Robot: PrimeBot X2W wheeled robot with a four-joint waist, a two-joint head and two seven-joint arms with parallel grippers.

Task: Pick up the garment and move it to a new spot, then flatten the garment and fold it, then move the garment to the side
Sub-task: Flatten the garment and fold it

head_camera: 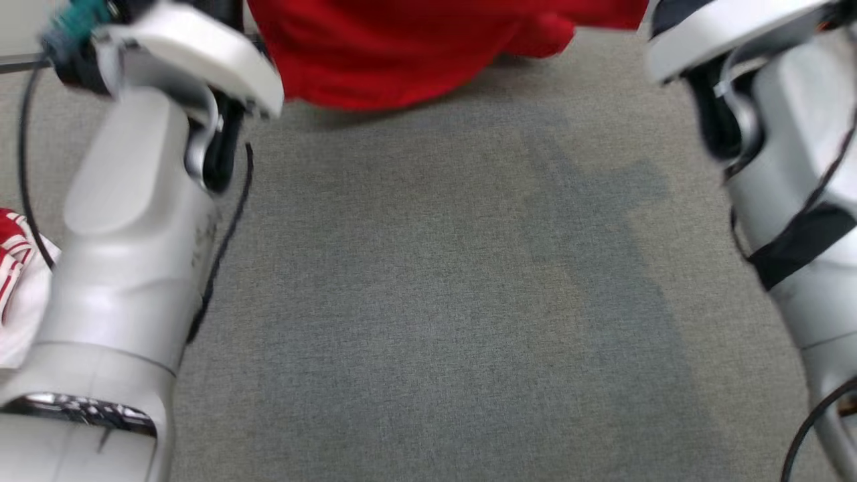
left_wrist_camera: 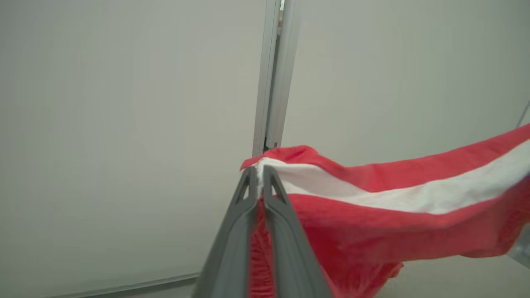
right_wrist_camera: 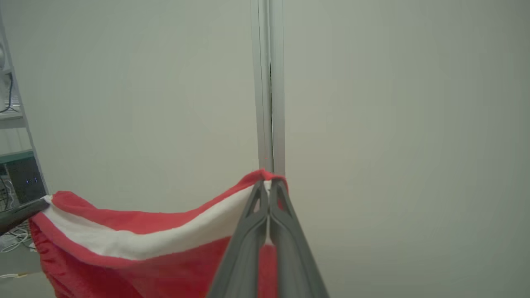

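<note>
The garment (head_camera: 415, 53) is red with a white band along its edge. It hangs above the grey table (head_camera: 428, 301), and its lower part shows at the top of the head view. My left gripper (left_wrist_camera: 257, 170) is shut on one corner of the garment (left_wrist_camera: 372, 198). At the other corner of the garment (right_wrist_camera: 136, 236), my right gripper (right_wrist_camera: 268, 184) is pinched shut on the cloth. The white-banded edge sags between the two corners. In the head view both pale forearms rise past the top edge.
A red-and-white striped cloth (head_camera: 13, 281) lies at the table's left edge, behind my left forearm (head_camera: 127, 221). A pale wall with a vertical metal strip (left_wrist_camera: 273, 74) stands ahead of both wrists. A shelf with cables (right_wrist_camera: 12, 174) is at the far left.
</note>
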